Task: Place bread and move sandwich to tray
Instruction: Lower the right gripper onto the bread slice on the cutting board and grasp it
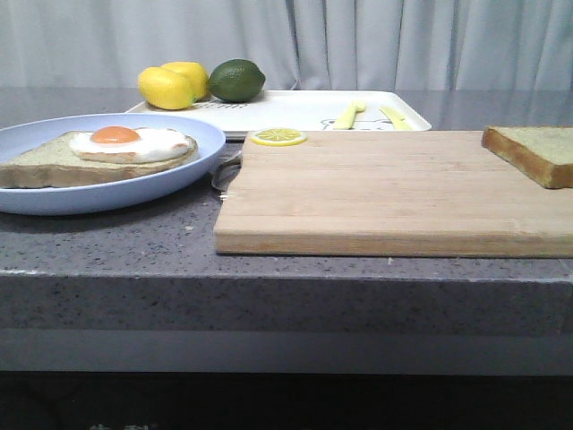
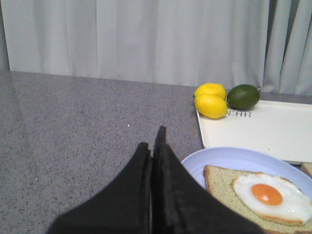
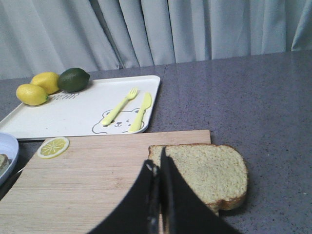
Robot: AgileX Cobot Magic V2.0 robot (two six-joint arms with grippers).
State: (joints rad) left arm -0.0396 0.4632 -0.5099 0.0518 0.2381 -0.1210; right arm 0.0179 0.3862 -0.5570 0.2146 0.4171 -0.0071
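1. The left hand (image 2: 155,146) has its fingers pressed together and holds nothing, poised beside the plate (image 1: 192,134).
2. The right hand (image 3: 158,165) is likewise closed and empty, just above the bread (image 3: 207,170).
3. One bread slice lies at the cutting board's (image 1: 376,193) right end.
4. One sandwich (image 1: 98,152) sits on the plate near the table's left edge.
5. One tray (image 1: 304,107) at the back carries two lemons (image 1: 172,84), one lime (image 1: 236,80), a fork (image 3: 119,107) and a knife (image 3: 141,111).
6. One lemon slice (image 1: 277,136) rests on the board's back left corner.
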